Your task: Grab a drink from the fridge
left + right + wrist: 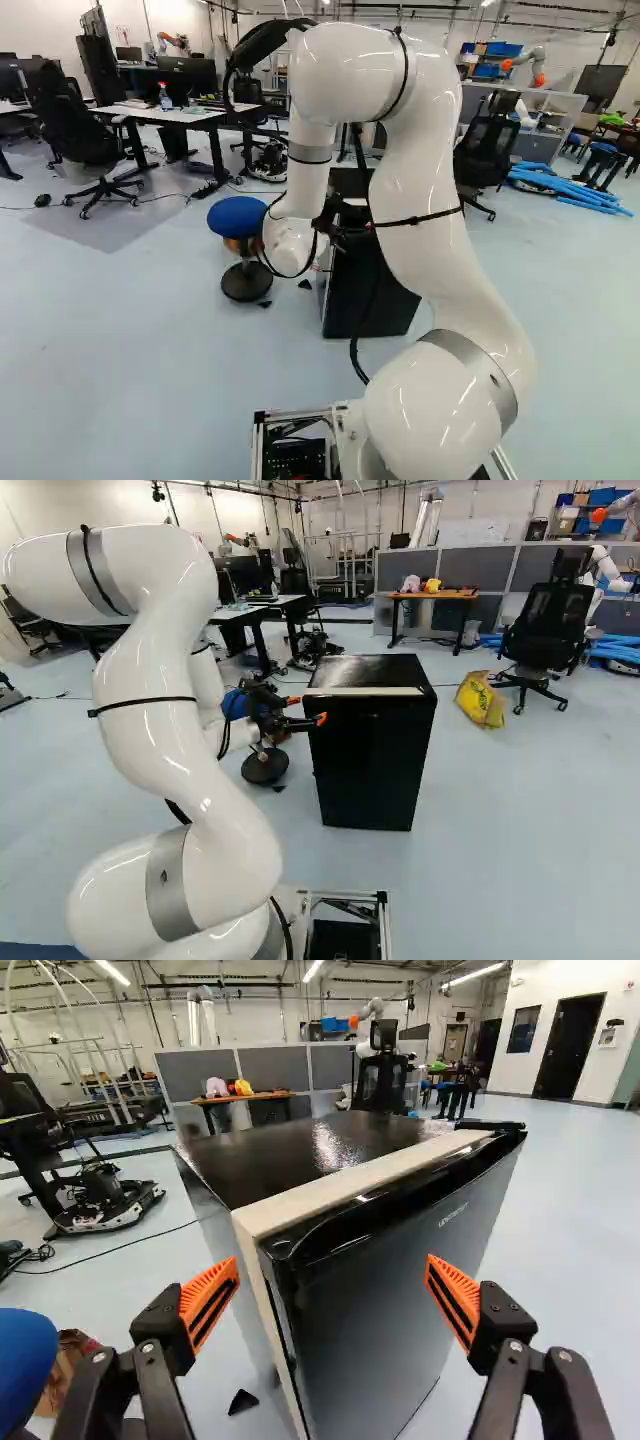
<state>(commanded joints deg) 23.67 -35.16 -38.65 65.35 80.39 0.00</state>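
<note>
In the right base view the gripper (306, 710) is at the near left upper edge of the small black fridge (370, 765). Seen from the wrist, the gripper (330, 1295) stands wide open, its orange pads (208, 1300) well apart and nothing held. Ahead and between the fingers is the fridge's near corner, with a pale strip (330, 1188) along the top and side edge behind the dark door (400, 1290). The door looks closed against the body. No drink can be seen; the fridge's inside is hidden.
A blue-topped stool (238, 216) stands left of the fridge. Farther off are desks (180, 113), an office chair (545, 630), a yellow bag (480, 698) on the floor and blue tubes (565, 187). Another robot (608, 570) stands at the back.
</note>
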